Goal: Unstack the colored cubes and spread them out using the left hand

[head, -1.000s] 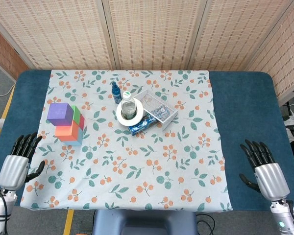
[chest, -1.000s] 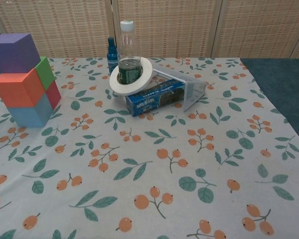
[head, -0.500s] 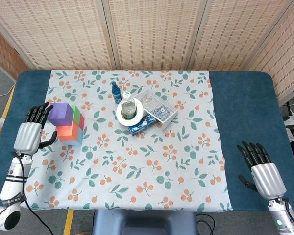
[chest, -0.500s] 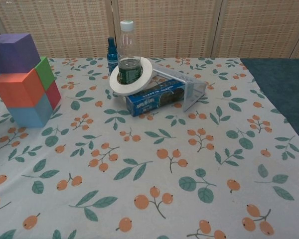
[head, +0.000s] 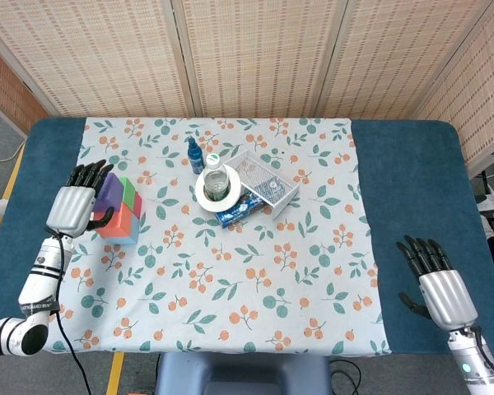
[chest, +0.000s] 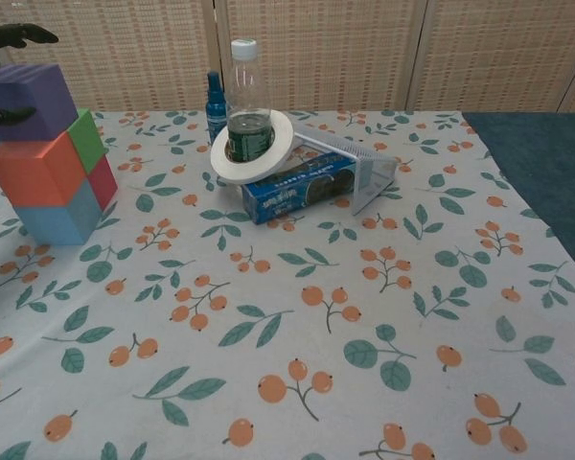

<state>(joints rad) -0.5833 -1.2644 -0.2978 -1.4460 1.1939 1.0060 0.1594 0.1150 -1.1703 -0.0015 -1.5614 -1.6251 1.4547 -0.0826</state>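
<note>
Left hand [head: 76, 207] sat at left of the head view, over the left side of the cube stack, fingers extended and apart, thumb toward the purple cube [head: 110, 194]. In the chest view only dark fingertips [chest: 19, 34] showed at the upper left corner, above the purple cube [chest: 24, 101], and one dark tip lay against its left face. Cannot tell whether this was a grip; no cube looked lifted.

Stack at left of the cloth [head: 230, 271]: purple cube on top, orange cube [chest: 27, 171] beneath it, blue cube [chest: 53, 218] at the bottom front; green cube [chest: 86, 140] and red cube [chest: 103, 181] behind, touching them.

Right hand [head: 441, 290] hovered at lower right of the head view over the bare blue counter [head: 412, 189], fingers spread, holding nothing.

Mid-cloth, upper centre: clear bottle [head: 215, 175] standing inside a white ring [head: 220, 197], the ring leaning on a blue box [head: 235, 213]; wire basket [head: 267, 183] tipped just beside them; small blue bottle [head: 195, 155] behind.
</note>
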